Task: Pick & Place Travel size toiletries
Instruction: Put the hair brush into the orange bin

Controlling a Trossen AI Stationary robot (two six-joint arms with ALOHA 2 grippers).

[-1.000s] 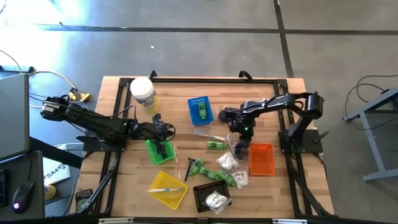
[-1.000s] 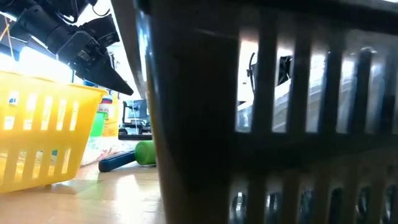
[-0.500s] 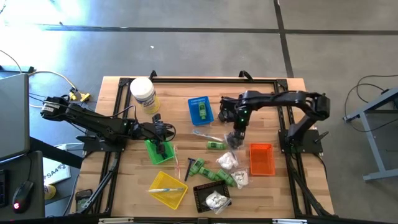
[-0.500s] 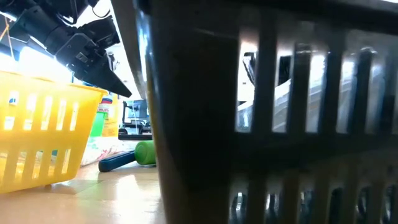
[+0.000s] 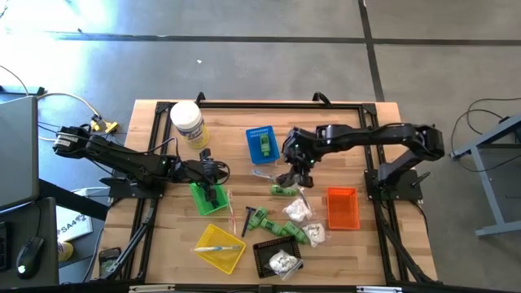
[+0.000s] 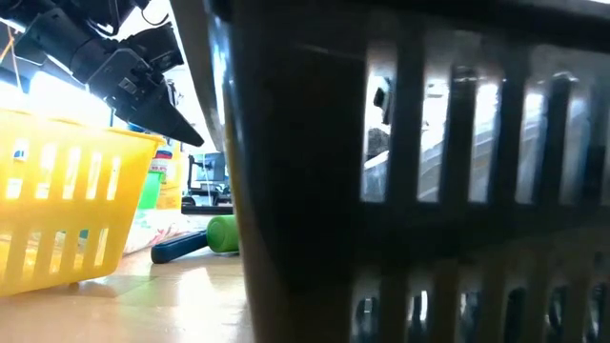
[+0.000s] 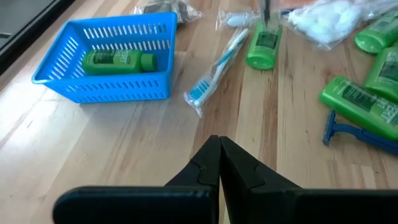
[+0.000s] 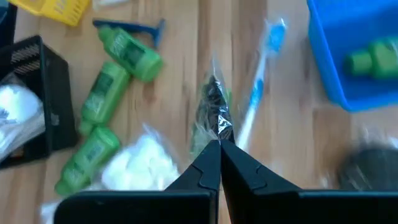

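Note:
My right gripper [image 5: 291, 180] [image 8: 219, 144] hangs over the table's middle, shut on a clear packet of small black pieces [image 8: 213, 106]. Below it lie a green bottle [image 5: 282, 190] and a wrapped toothbrush [image 5: 273, 175]. More green bottles [image 5: 281, 230], white soft packets [image 5: 297, 210] and a blue razor [image 5: 247, 220] rest flat on the wood. The blue basket [image 5: 262, 144] holds a green bottle. My left gripper [image 5: 220, 172] [image 7: 219, 140] is shut, holds nothing and stays above the green basket [image 5: 203, 199]. My right gripper pinches the clear packet by one end [image 8: 218, 133] between its two fingertips. The fingers slant down from the table's right side. The packet hangs below them, lifted clear of the table, above the green bottle and the toothbrush.
An orange basket [image 5: 343, 207] stands at the right, a yellow one [image 5: 220, 247] and a black one [image 5: 264, 259] with a white packet at the near edge. A white jar [image 5: 187, 122] stands far left. Another dark packet [image 7: 165, 7] lies beyond the blue basket.
My right gripper has risen from beside the orange basket and gone toward the table's left and a little toward its far edge, turning at the wrist. The clear packet has come up with it and now hangs clear of the wood.

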